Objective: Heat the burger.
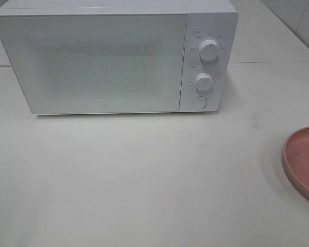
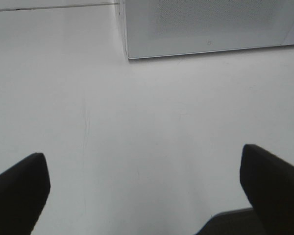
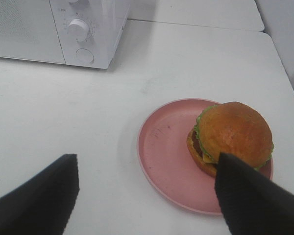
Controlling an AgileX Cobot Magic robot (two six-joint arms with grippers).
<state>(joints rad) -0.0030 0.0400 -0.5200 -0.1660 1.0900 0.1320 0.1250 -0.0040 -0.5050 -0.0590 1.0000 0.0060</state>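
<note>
Now burger [image 3: 233, 135] sits on pink plate [image 3: 164, 161] on white table [image 1: 144, 180], well apart from microwave [image 1: 113, 56] (door shut). My right gripper [image 3: 144, 196] spread wide above plate, holding nothing. My left gripper [image 2: 144, 188] spread wide over bare table, empty too.

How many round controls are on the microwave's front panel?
3, stacked on the panel right of the door: upper knob, lower knob, and a round button at the bottom. None seem hidden.
</note>
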